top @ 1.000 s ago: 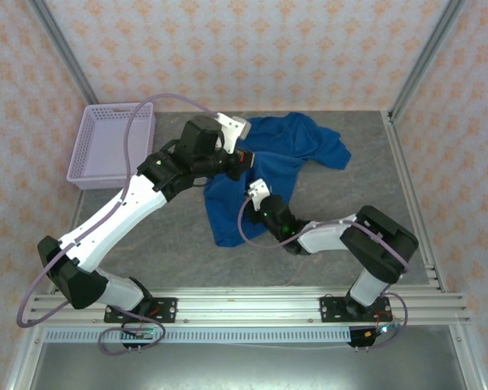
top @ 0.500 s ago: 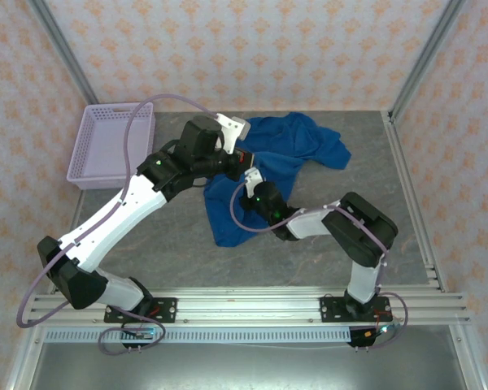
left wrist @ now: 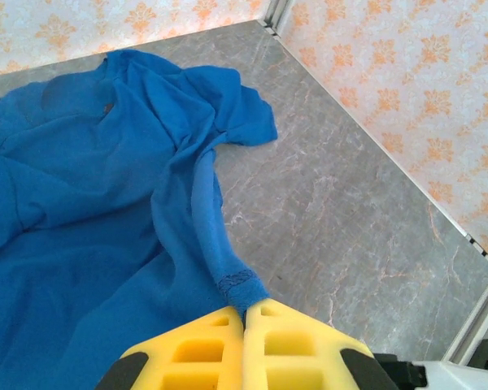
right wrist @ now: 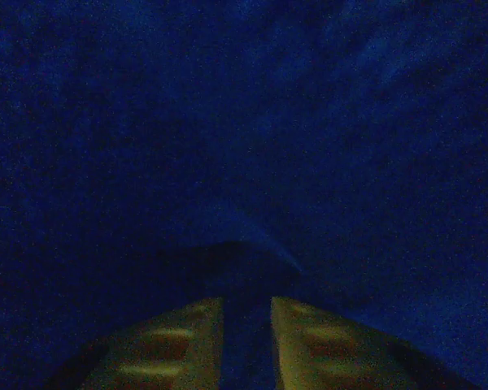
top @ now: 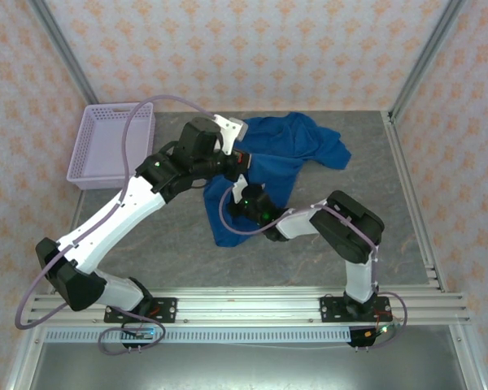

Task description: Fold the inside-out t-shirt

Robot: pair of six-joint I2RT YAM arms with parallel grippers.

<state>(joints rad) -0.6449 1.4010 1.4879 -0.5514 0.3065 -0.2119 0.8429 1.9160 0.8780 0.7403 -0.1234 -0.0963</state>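
The inside-out t-shirt [top: 297,142] is a royal-blue heap on the grey table, from the middle toward the back right. My left gripper [left wrist: 244,310] is shut on a stitched hem edge of the t-shirt [left wrist: 81,187] and holds it well above the table. In the top view that gripper [top: 242,160] sits at the shirt's left side. My right gripper [right wrist: 246,305] is pushed in among the shirt's layers, where it is dark. Blue cloth [right wrist: 244,122] surrounds it, and a strip of cloth lies in the narrow slot between its fingers.
A lavender mesh basket [top: 110,142] stands at the back left. Bare grey table [top: 366,187] lies right of the shirt and in front of it. Metal frame posts and patterned walls close in the back and the sides.
My right arm has slid left and further into the shirt, its elbow folding in. My left gripper has kept its hold on the hem and hardly moved.
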